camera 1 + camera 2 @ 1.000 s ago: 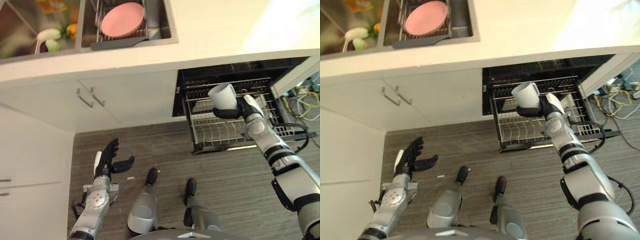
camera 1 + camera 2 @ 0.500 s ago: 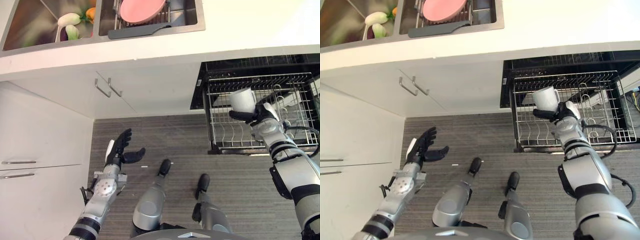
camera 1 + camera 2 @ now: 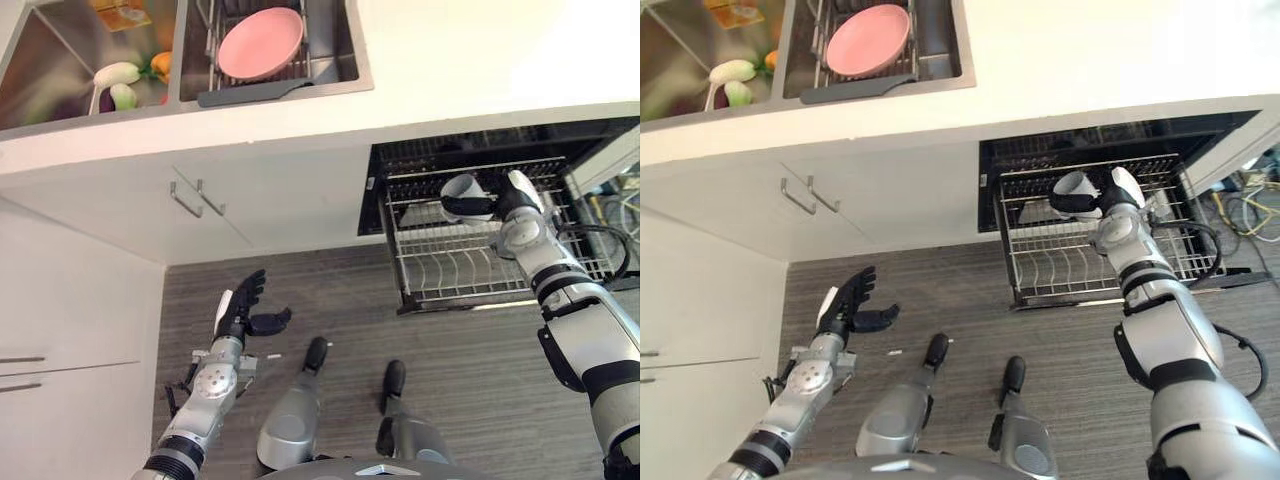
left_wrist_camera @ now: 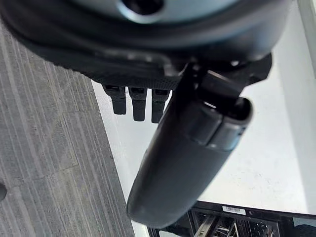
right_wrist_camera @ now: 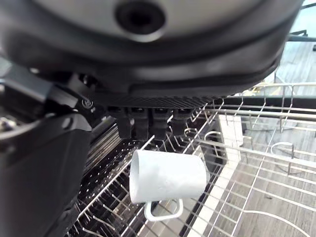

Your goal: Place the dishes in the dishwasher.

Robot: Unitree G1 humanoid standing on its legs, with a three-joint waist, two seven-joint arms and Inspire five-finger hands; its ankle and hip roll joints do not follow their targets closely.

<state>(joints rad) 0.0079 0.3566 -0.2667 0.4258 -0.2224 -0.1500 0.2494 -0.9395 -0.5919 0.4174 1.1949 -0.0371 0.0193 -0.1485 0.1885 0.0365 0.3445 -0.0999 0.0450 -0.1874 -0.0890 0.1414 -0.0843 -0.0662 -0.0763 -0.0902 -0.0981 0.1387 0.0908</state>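
Note:
A white mug (image 3: pixel 460 192) lies tipped on its side over the rear of the pulled-out dishwasher rack (image 3: pixel 450 272). My right hand (image 3: pixel 507 207) is open above it, dark fingers clear of its body. In the right wrist view the mug (image 5: pixel 168 175) shows its handle hanging toward the rack wires, just past my fingers (image 5: pixel 148 122). A pink plate (image 3: pixel 260 43) rests in a wire drainer inside the sink up on the counter. My left hand (image 3: pixel 240 312) hangs open and empty above the floor, in front of the white cabinets.
The counter edge (image 3: pixel 300 125) runs above the open dishwasher. The left sink basin (image 3: pixel 60 80) holds vegetables. Two cabinet handles (image 3: pixel 195 198) stick out below the sink. Cables (image 3: pixel 620 215) lie on the floor to the right of the rack.
The camera has shifted. My right hand has carried the mug farther back into the rack and turned it from upright onto its side. The left hand stays open.

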